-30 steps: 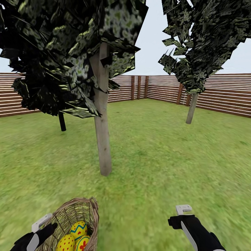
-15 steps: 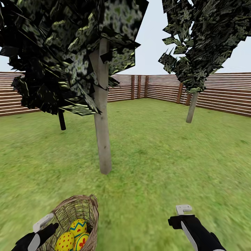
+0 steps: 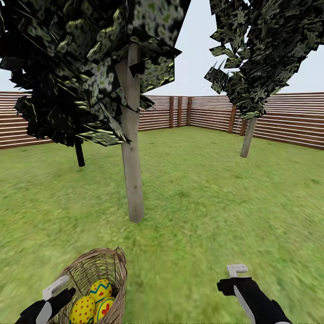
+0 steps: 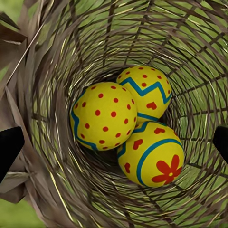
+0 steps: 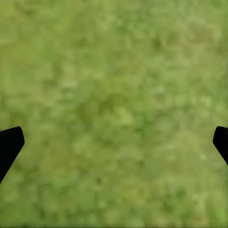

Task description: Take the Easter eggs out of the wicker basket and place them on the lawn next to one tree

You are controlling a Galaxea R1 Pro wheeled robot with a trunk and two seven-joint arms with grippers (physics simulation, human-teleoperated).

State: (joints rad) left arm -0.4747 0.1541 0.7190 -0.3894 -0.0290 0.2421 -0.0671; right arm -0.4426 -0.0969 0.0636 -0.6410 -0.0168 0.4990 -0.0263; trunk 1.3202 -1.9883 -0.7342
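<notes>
3 Easter eggs point(image 4: 130, 123): held clustered at the bottom of the wicker basket point(image 3: 96, 274), none yet removed. Basket: now further from the lower frame edge than 1 s ago, nearer the tree point(image 3: 132, 180). Left gripper point(image 4: 114, 142): spread wide above the eggs. Right gripper point(image 5: 114, 142): released, empty over lawn point(image 3: 202, 202)

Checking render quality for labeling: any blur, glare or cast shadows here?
Head view: lawn smeared near the camera, tree casts no shadow. Left wrist view: Easter eggs and wicker basket sharp, no glare. Right wrist view: grass blurred.
</notes>
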